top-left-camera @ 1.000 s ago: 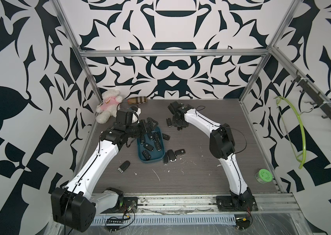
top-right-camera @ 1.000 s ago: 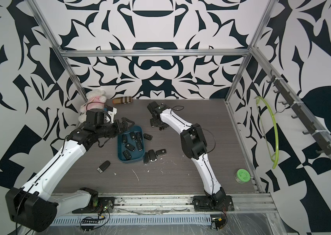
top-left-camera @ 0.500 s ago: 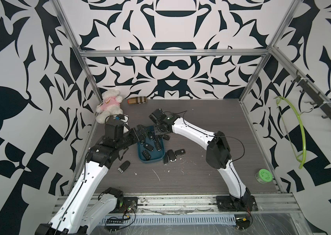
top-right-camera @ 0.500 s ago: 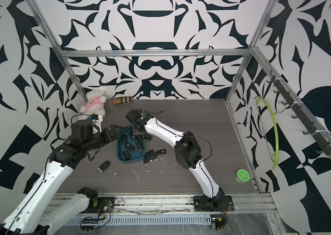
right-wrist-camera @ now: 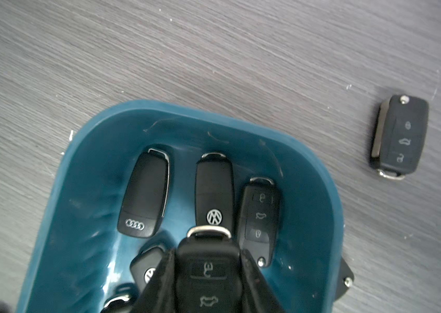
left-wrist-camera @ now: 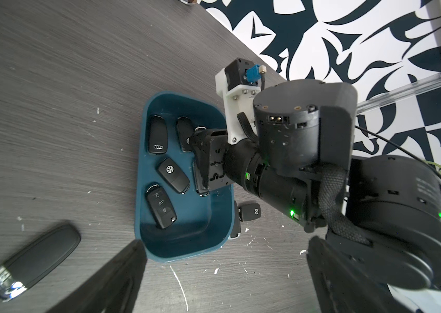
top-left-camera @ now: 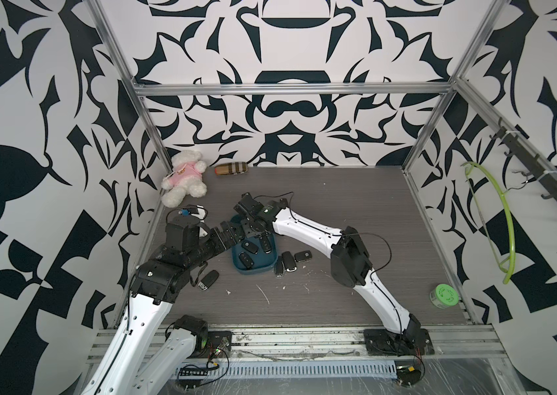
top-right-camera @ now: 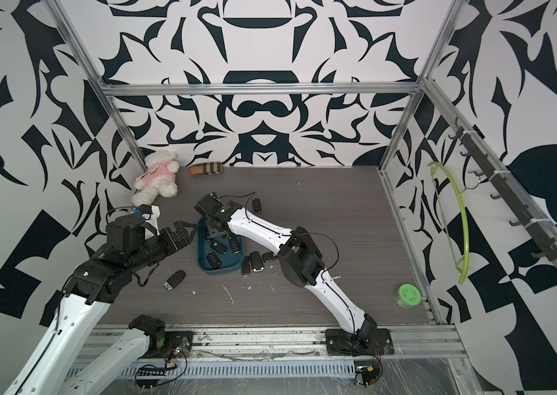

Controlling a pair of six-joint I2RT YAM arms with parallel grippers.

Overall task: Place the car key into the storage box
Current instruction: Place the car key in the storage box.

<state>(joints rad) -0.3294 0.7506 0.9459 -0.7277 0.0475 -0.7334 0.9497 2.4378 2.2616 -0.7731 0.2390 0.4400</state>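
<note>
**A:** Since both arms meet over the same patch of the grey wood-grain tabletop [top-left-camera: 338, 198], which one has the car key?

**B:** The right hand [right-wrist-camera: 208, 254]. Its dark fingers [right-wrist-camera: 163, 276] are clamped on the two sides of a black plastic flip-type car key [right-wrist-camera: 208, 287]. The button face is up and the chrome loop points away from the wrist.

**A:** Where is that relative to the box?

**B:** Over the inside of the dark teal-blue, shallow plastic storage box [right-wrist-camera: 241, 113] with rounded corners. I cannot tell whether the held key touches the ones below it.

**A:** What lies in there?

**B:** A black Audi fob [right-wrist-camera: 144, 192], a black VW fob [right-wrist-camera: 214, 195] and a black three-button key [right-wrist-camera: 261, 216] lie side by side on the floor of the box. There are more nearer the wrist, partly hidden.

**A:** And the left hand?

**B:** The left hand [left-wrist-camera: 226, 244] is spread wide with nothing in it. It hangs just beside the box's left rim.

**A:** Anything loose?

**B:** A lone black flip key [right-wrist-camera: 400, 135] lies on the tabletop beyond the box. A cluster of black keys [top-left-camera: 290, 261] sits just beside its right wall. A long black fob with a chrome end [left-wrist-camera: 35, 260] lies near the left arm. A white plush bear in a pink shirt [top-left-camera: 184, 178] and a tan plaid cylindrical pouch [top-left-camera: 231, 168] sit at the far edge, well apart from the box.
</note>
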